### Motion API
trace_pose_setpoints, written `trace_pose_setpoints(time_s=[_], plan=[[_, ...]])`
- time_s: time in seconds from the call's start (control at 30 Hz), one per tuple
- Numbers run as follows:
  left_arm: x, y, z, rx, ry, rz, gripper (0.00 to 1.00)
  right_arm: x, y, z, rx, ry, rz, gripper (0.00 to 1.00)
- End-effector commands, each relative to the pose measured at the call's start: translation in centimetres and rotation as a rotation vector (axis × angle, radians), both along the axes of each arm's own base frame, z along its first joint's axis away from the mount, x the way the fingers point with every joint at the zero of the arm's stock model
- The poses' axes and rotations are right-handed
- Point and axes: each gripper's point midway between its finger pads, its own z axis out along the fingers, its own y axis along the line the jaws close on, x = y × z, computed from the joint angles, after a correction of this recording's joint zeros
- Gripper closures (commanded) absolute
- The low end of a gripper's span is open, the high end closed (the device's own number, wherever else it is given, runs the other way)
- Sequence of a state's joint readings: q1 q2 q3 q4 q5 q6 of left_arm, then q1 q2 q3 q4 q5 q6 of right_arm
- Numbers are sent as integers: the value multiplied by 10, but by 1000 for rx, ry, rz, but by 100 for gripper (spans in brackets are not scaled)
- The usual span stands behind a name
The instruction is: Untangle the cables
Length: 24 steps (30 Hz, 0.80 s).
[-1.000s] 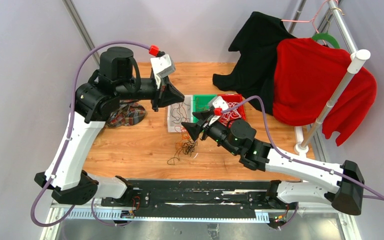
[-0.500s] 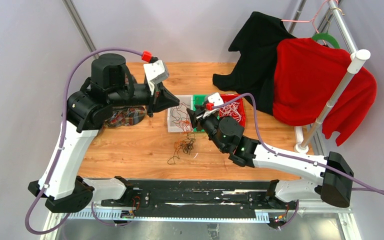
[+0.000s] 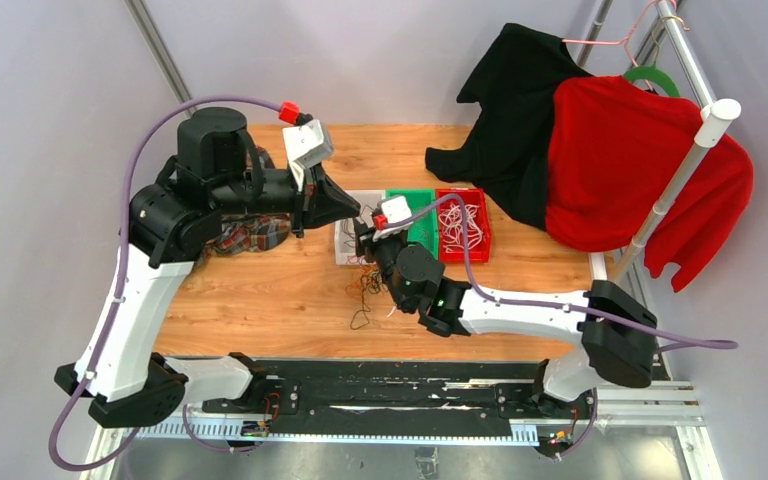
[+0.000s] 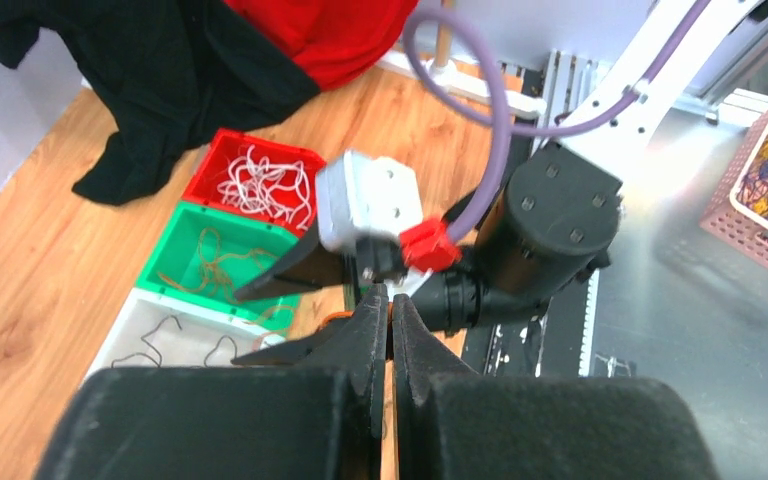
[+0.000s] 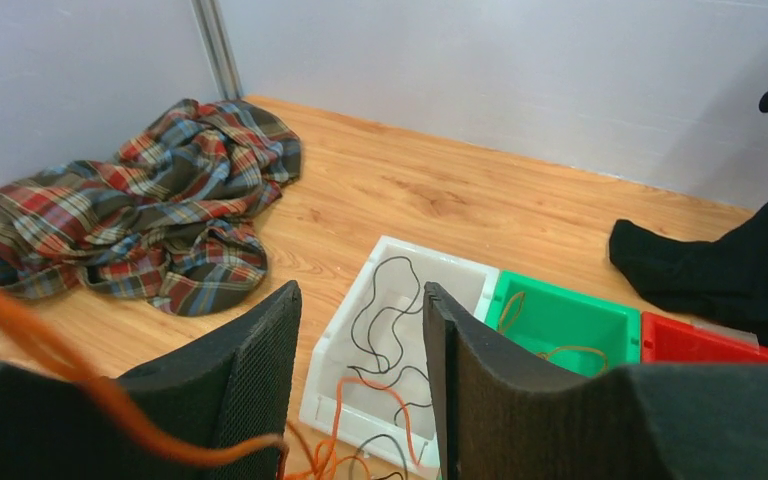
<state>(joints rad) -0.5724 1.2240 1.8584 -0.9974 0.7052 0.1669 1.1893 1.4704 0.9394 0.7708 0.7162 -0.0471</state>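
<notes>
Right gripper (image 5: 360, 296) jaws apart above white bin (image 5: 440, 256); left gripper (image 4: 390, 305) pinched closed, hold unclear; cable tangle (image 3: 368, 288) lies just baseward of right gripper, nearer arm; orange cable (image 5: 40, 345) crosses its left finger.

**Left arm** (image 3: 130, 310) and **right arm** (image 3: 520, 315), alike in build: long white link shells set between rounded black joint housings; black bases on a black rail (image 3: 390, 385); a thick purple cable (image 4: 498, 120) runs outside each arm and ends at the wrist in a red connector (image 4: 426, 246); beside it sits a white, box-shaped camera housing (image 4: 368, 200), its flat face marked by small dark dots, screws or holes; the left gripper (image 4: 390, 318) and right gripper (image 5: 360, 340) are matte black with wedge-shaped fingers; the finger pads (image 5: 260, 370) carry a fine mesh texture; a small green light (image 3: 442, 297) glows on the right arm.
</notes>
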Motion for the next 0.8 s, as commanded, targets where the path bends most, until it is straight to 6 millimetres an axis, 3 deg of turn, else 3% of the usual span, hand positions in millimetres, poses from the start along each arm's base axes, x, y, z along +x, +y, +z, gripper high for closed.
trace_pose_setpoints(time_s=[0.0, 0.1, 0.23, 0.4, 0.47, 0.53, 0.63, 0.7, 0.77], plan=[[-20, 6, 41, -90, -64, -25, 99, 0, -9, -5, 18, -10, -90, 52], [-25, 11, 64, -122, -126, -14, 100, -7, -18, -33, -10, 27, -92, 53], [-26, 20, 88, -137, -216, 24, 100, -16, -46, -69, -38, 82, -121, 56], [-11, 32, 86, -92, -290, 109, 100, -26, -87, -88, -51, 114, -171, 67], [0, 35, 70, -40, -295, 151, 100, -31, -101, -85, -26, 115, -168, 71], [14, 38, 38, 41, -273, 183, 100, -37, -102, -77, 4, 105, -109, 77], [21, 38, -15, 145, -208, 168, 98, -47, -94, -55, 52, 101, -1, 91], [22, 36, -50, 197, -143, 145, 95, -54, -84, -41, 73, 94, 77, 94], [22, 34, -79, 234, -85, 131, 84, -61, -74, -30, 70, 90, 148, 94]])
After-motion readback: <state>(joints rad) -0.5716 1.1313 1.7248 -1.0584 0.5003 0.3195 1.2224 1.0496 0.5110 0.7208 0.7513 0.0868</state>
